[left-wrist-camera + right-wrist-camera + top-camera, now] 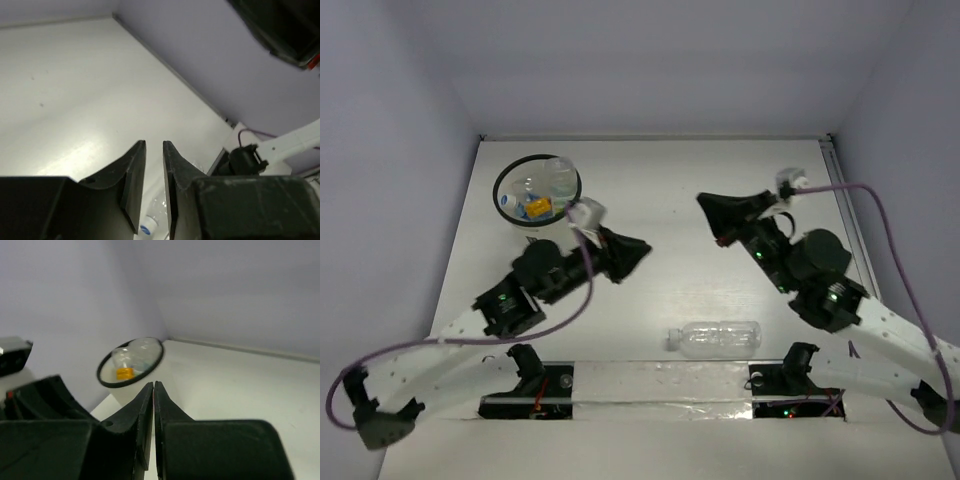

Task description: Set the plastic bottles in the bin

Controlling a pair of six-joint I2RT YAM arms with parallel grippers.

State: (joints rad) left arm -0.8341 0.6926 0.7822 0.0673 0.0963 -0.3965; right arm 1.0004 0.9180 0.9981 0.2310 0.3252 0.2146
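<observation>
Clear plastic bottle (716, 338) lies on its side on the white desk (670, 180), near the front edge. The bin (497, 190) stands far left and holds other bottles (545, 185). The left gripper (154, 145) is narrowly apart and empty; the right gripper (153, 384) is almost closed and empty.
</observation>
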